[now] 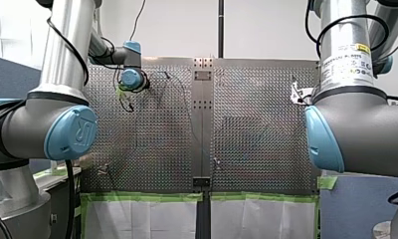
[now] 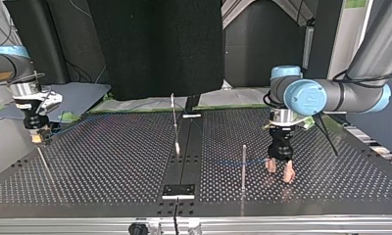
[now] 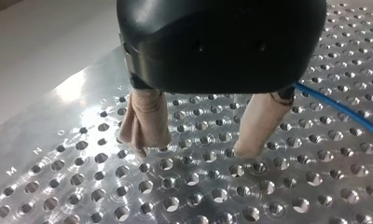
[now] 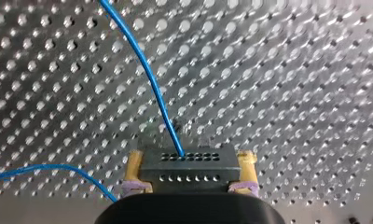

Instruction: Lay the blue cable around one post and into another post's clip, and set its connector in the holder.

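Observation:
In the right wrist view my right gripper (image 4: 189, 175) is shut on the black connector (image 4: 189, 161), its yellow pads (image 4: 134, 168) pressing on both ends. The blue cable (image 4: 147, 74) leaves the connector and runs out over the perforated table. In the top view that gripper (image 2: 37, 138) hangs low at the left edge. My left gripper (image 2: 280, 170) stands open just above the plate at the right, with nothing between its beige pads (image 3: 145, 119). The blue cable (image 3: 343, 109) passes beside it and runs to a thin upright post (image 2: 243, 166). A second post (image 2: 174, 122) stands near the middle.
A dark centre strip (image 2: 184, 147) divides the perforated table (image 2: 110, 161), with a small black block (image 2: 179, 190) on it near the front edge in the top view. Green tape (image 1: 142, 197) lines the table's near edge in the front view.

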You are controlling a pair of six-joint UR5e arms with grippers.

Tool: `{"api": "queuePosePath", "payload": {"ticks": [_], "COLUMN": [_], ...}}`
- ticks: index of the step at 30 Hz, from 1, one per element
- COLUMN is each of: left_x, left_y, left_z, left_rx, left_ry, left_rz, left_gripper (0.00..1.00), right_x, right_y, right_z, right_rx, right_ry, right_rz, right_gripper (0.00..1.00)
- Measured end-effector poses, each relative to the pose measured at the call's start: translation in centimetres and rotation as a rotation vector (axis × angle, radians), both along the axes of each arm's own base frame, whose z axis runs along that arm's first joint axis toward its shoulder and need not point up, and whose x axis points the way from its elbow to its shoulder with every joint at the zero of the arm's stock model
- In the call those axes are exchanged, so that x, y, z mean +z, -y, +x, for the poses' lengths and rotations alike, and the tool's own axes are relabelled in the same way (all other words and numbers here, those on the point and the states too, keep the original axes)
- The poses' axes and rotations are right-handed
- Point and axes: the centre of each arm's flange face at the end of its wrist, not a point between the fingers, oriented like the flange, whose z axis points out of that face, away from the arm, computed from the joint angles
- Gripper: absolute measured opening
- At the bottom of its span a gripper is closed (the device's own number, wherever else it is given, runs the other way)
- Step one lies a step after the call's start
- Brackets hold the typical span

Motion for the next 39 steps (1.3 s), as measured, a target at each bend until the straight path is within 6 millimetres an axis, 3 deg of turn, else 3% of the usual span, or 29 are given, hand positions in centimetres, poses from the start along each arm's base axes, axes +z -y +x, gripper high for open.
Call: {"api": "queuePosePath", "payload": {"ticks": [5,13,39], "left_x": [0.0,0.0,0.0], "left_y": [0.0,0.0,-0.2], "left_z": [0.0,0.0,0.0], "left_rx": [0.001,0.001,0.003], "left_ry": [0.000,-0.002,-0.002], "left_rz": [0.001,0.002,0.004], "left_gripper": [1.00,1.00,1.00], "right_x": [-0.4,-2.7,-1.2], "right_y": [0.1,0.7,1.9], "right_z": [-0.1,-0.6,-1.4], "right_rx": [0.043,0.039,0.015], "right_ry": [0.009,-0.002,0.002], "right_rz": [0.000,0.031,0.011], "right_gripper": [0.30,0.30,0.30]}}
